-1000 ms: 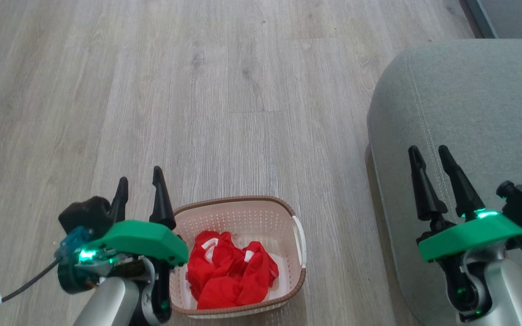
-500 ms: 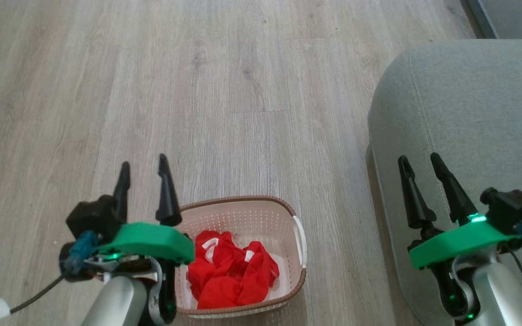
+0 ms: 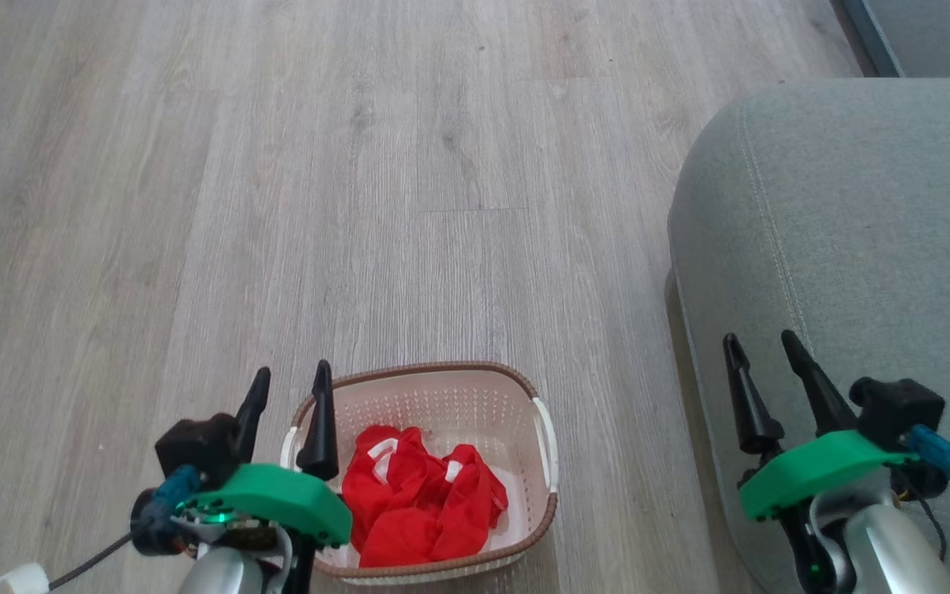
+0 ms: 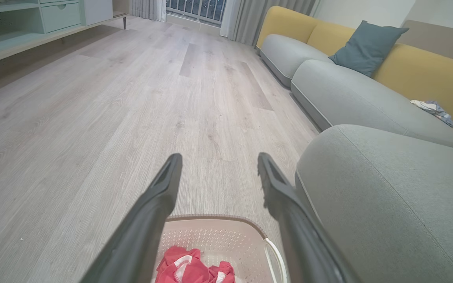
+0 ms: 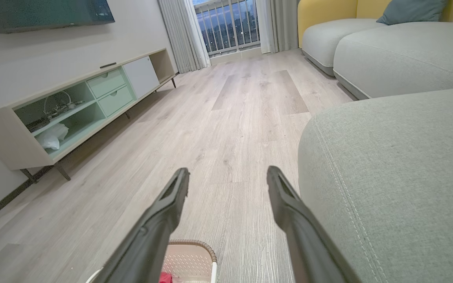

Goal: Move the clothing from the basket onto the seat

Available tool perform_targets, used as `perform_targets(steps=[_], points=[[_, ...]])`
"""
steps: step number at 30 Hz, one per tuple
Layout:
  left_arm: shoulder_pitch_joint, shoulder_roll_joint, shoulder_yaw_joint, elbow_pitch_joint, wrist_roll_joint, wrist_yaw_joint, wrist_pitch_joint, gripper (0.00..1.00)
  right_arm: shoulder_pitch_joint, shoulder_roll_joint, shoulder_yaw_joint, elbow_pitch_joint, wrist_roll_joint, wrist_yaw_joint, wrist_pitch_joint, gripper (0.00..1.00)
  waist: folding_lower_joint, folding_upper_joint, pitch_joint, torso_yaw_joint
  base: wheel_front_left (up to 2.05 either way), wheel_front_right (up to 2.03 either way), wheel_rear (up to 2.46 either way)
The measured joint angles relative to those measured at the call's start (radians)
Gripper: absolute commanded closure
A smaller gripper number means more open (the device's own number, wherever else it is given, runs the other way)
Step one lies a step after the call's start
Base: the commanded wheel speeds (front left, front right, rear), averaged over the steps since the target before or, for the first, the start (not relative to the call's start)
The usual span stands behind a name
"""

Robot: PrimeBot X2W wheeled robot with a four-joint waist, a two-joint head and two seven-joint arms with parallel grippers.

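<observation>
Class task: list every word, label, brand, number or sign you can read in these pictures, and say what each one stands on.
No text can be read anywhere.
The basket, the red clothing and the seat show no writing.
The white tag at the head view's lower left is too small to tell.

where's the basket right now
In the head view the basket sits on the wood floor at bottom centre, beside the left gripper and left of the seat, clothing inside.

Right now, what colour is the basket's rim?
Brown, woven-look, atop the cream perforated basket; the head view shows it best.
</observation>
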Motion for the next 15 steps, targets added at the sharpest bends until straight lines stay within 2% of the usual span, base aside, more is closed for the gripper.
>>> perform_targets(steps=[6, 15], points=[[-0.003, 0.0, -0.016, 0.02, 0.034, -0.009, -0.018, 0.0, -0.036, 0.0, 0.016, 0.023, -0.065, 0.0, -0.018, 0.0, 0.0, 0.0, -0.001, -0.001, 0.0, 0.0, 0.0], [-0.004, -0.001, -0.031, 0.017, 0.114, 0.003, -0.041, 0.0, -0.043, -0.001, 0.027, 0.026, -0.158, 0.0, -0.04, 0.0, 0.0, 0.0, -0.001, 0.003, 0.0, 0.0, 0.0]])
